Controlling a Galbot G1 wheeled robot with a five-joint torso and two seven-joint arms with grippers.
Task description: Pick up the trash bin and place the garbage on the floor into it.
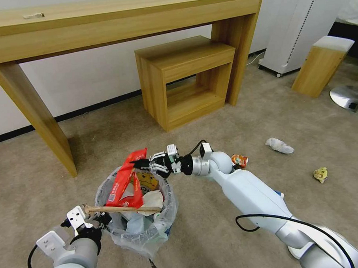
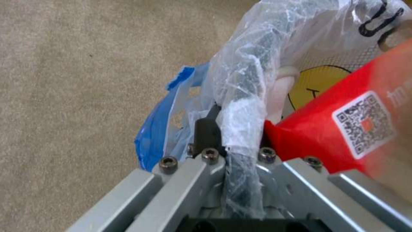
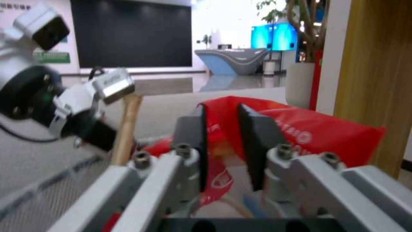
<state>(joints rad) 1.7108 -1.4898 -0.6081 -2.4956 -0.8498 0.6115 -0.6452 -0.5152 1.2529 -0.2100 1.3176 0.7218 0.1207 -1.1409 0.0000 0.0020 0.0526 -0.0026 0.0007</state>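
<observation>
1. Meanwhile, the left pincer (image 1: 96, 223) is clenched on the near rim of the trash bin (image 1: 136, 209), the bag-wrapped rim running between its fingers (image 2: 209, 132) in the left wrist view.
2. The bin, lined with a translucent white plastic bag (image 2: 262, 64) bearing a yellow smiley (image 2: 317, 83) and blue trim (image 2: 156, 129), sits at the robot's front left over the beige carpet floor (image 1: 226, 120).
3. The right pincer (image 1: 142, 164) reaches across above the bin's far rim; its fingers (image 3: 193, 135) stand slightly parted on either side of the top of a red wrapper (image 1: 123, 180), so it appears released rather than gripping.
4. The wrapper stands upright inside the bin, its lower end among white litter.
5. A wooden stick (image 1: 123, 209) lies across the bin's mouth.
6. On the carpet to the right lie an orange can (image 1: 240, 160) just beside the right arm, a white tissue (image 1: 279, 145) and a yellow wad (image 1: 321, 175), well apart from the bin.
7. A long wooden tabletop (image 1: 114, 18) stands against the wall behind, a small wooden shelf unit (image 1: 186, 80) beneath it.
</observation>
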